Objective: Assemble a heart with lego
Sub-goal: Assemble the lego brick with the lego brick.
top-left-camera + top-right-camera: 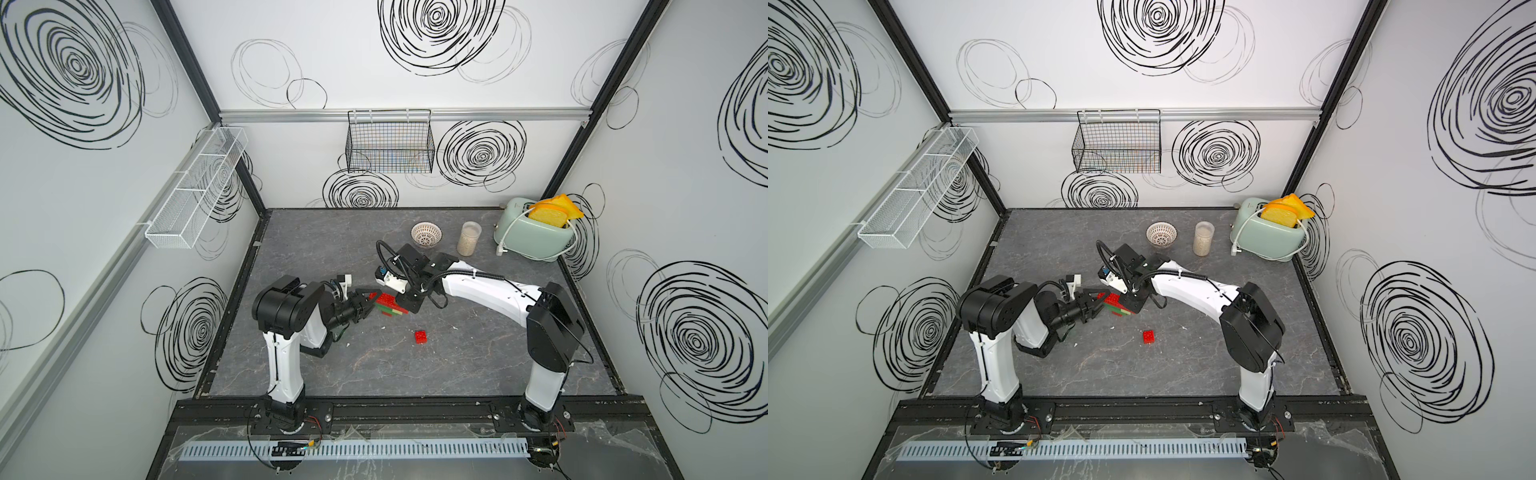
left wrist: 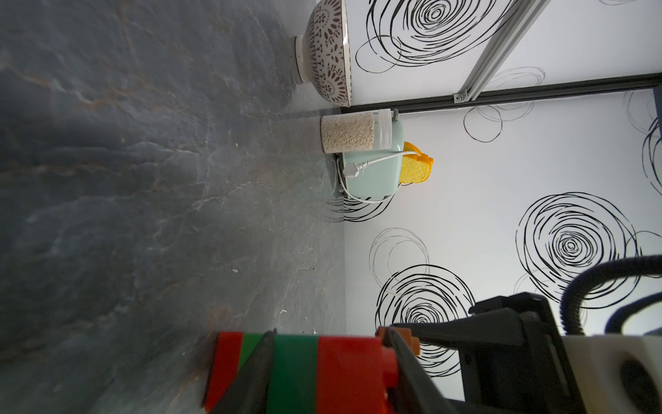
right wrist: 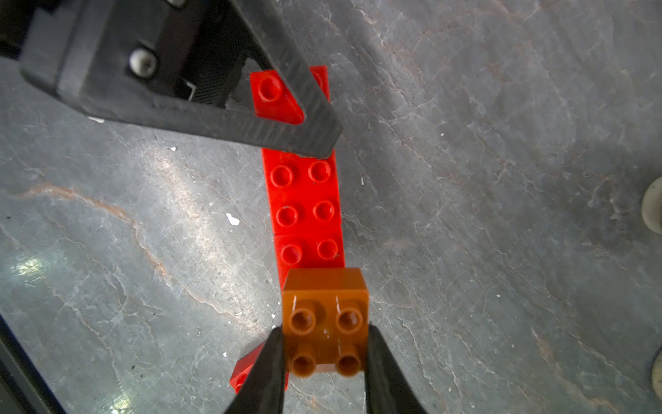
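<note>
The heart is a partly built stack of red, green and lime lego standing mid-table; it also shows in a top view. My left gripper is shut on its end, one finger lying over the top red row. My right gripper is shut on an orange-brown brick, held studs up over the other end of that red row; whether it touches the row I cannot tell. A loose red brick lies on the table nearer the front.
At the back right stand a patterned bowl, a jar of grain and a mint toaster with bread. A wire basket and a white rack hang on the walls.
</note>
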{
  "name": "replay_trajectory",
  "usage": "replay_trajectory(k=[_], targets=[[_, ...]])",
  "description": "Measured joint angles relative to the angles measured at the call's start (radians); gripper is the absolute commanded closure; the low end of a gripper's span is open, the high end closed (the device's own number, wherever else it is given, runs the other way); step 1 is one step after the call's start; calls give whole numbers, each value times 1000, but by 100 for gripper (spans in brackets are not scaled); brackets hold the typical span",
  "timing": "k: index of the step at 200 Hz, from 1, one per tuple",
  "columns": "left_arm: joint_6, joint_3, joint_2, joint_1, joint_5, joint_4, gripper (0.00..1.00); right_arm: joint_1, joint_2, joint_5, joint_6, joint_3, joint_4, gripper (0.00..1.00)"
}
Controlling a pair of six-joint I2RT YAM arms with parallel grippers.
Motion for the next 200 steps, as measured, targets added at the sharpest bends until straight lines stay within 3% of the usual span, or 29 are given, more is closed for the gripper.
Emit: replay_trajectory(k=[200], targets=[[1, 1, 0, 0, 1, 0, 79, 10, 69, 19, -17, 99, -98, 75]])
